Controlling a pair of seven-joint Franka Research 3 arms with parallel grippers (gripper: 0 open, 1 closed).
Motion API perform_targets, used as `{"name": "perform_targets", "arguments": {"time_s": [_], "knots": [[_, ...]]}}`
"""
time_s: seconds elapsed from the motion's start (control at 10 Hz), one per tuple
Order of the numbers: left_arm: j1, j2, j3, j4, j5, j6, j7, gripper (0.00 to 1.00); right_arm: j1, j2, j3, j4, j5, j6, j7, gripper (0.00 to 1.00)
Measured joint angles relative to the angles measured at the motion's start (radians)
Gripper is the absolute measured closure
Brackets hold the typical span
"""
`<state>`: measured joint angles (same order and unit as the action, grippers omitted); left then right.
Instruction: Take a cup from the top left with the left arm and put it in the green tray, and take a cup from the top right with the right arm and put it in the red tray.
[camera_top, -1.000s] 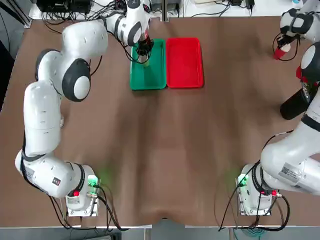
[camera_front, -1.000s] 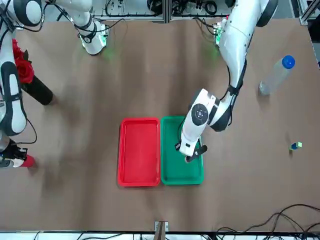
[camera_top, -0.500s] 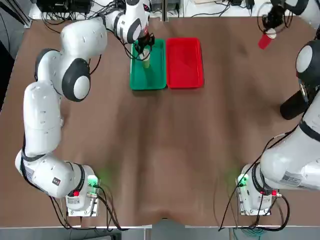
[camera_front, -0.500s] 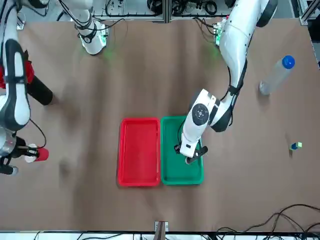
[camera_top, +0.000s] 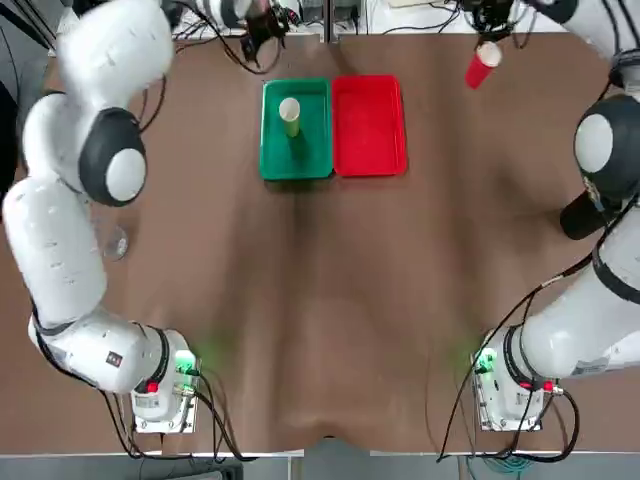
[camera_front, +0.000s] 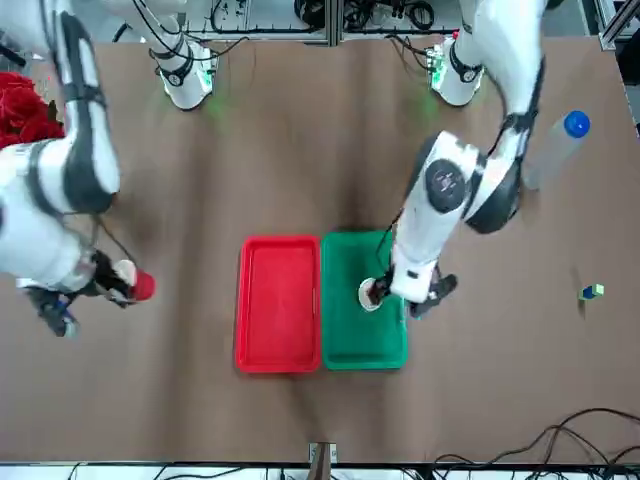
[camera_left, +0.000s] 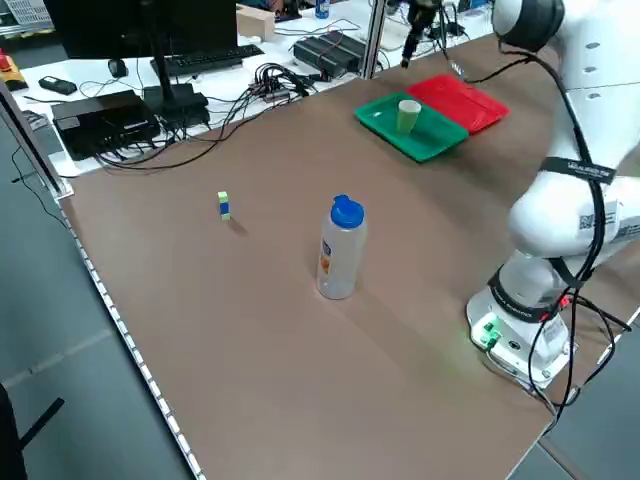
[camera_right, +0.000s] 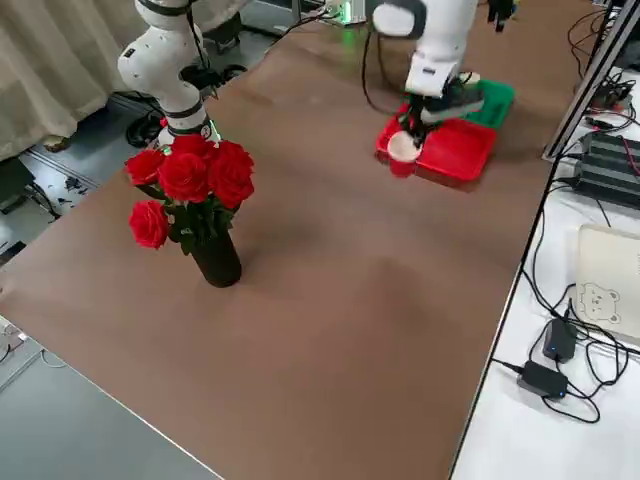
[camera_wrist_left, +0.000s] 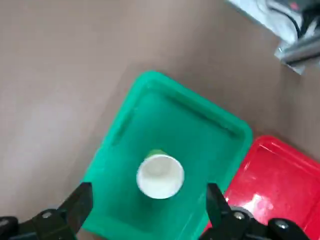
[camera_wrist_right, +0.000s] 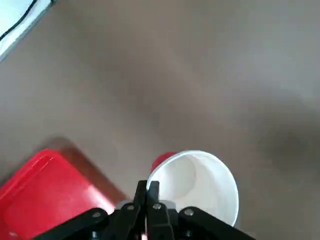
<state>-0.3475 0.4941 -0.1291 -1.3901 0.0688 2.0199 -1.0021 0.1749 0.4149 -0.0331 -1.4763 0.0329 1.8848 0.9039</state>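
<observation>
holding the red cup (camera_top: 483, 66): our right claw (camera_wrist_right: 153, 185) is pinched tight on one side of its wall, carrying it beyond the outer side of the red tray (camera_top: 370, 130).
left claw (camera_wrist_left: 149, 192): we have it spread wide with nothing in its grip, well above the yellow-green cup (camera_top: 290, 117), which stands upright in the green tray (camera_top: 310, 155).
feel: we judge both cups light, thin-walled and a little springy, so a hard squeeze could dent them and a knock tip them.
where to hold: we would keep the rim-side pinch and lower the red cup gently, base first.
left side view: we see the yellow-green cup's whole upright side there, but no red cup.
right wrist view: we see the pinch on the wall, which the top view does not make plain.
</observation>
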Motion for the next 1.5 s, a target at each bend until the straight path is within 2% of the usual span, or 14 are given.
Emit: {"name": "perform_targets", "arguments": {"time_s": [0.4, 0.7, 1.0, 1.2, 1.5], "knots": [[0.164, -0.154, -0.003, -0.004, -0.001, -0.234, 0.220, 0.00, 0.232, 0.001, 0.002, -0.003, 0.017, 0.028, 0.334, 0.97], [0.225, -0.269, -0.004, -0.051, -0.010, -0.335, 0.448, 0.00, 0.366, 0.037, 0.000, -0.021, 0.017, 0.145, 0.465, 0.97], [0.255, -0.364, 0.014, -0.076, -0.024, -0.474, 0.649, 0.00, 0.395, 0.143, -0.006, -0.031, 0.015, 0.283, 0.475, 0.97], [0.259, -0.418, 0.064, -0.126, -0.025, -0.484, 0.776, 0.00, 0.395, 0.204, -0.014, -0.032, 0.004, 0.353, 0.475, 0.97], [0.265, -0.438, 0.071, -0.142, -0.028, -0.483, 0.924, 0.00, 0.395, 0.249, -0.020, -0.031, -0.027, 0.425, 0.475, 0.96]]}}
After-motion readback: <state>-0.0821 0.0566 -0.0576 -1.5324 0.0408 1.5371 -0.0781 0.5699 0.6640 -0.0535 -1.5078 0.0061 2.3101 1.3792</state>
